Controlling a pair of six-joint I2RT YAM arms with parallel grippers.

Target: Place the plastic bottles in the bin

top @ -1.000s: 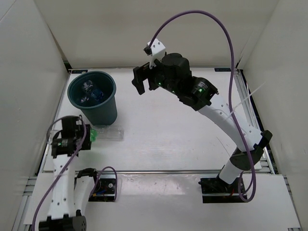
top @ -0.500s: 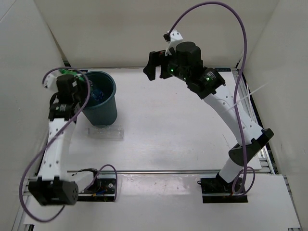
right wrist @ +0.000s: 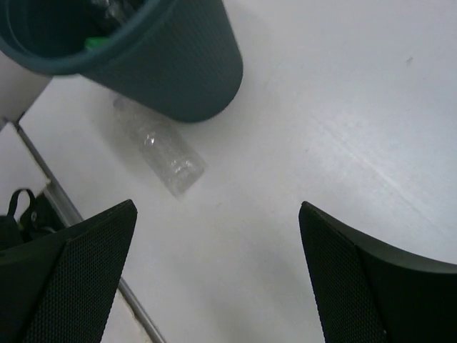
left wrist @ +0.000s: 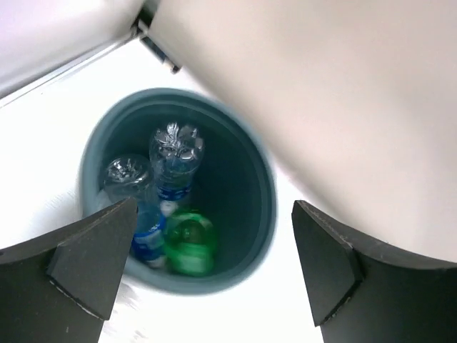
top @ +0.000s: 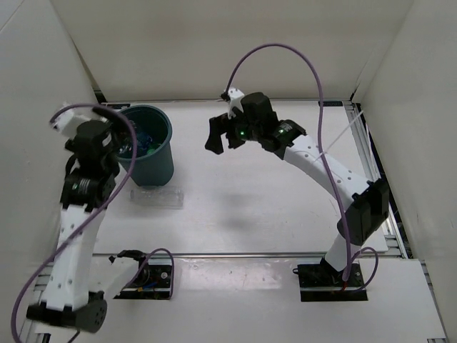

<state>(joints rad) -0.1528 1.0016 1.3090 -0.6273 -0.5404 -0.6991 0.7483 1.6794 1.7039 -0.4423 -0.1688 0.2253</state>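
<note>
The dark teal bin (top: 153,168) stands at the back left of the table. Looking down the left wrist view, the bin (left wrist: 265,193) holds two clear bottles with blue labels (left wrist: 175,161) (left wrist: 143,232) and a bright green bottle (left wrist: 187,241). My left gripper (top: 114,143) (left wrist: 214,275) hangs open above the bin's left side with nothing between its fingers. A clear flattened bottle (top: 156,196) (right wrist: 161,153) lies on the table just in front of the bin (right wrist: 178,71). My right gripper (top: 218,136) (right wrist: 218,264) hovers open and empty, to the right of the bin.
White walls close in the table on the left, back and right. A metal rail (right wrist: 64,204) runs along the table's near edge, with cables (top: 146,275) by the left arm's base.
My left gripper carried the green bottle up from the table to above the bin and opened; the bottle now lies in the bin. The right gripper dropped lower.
</note>
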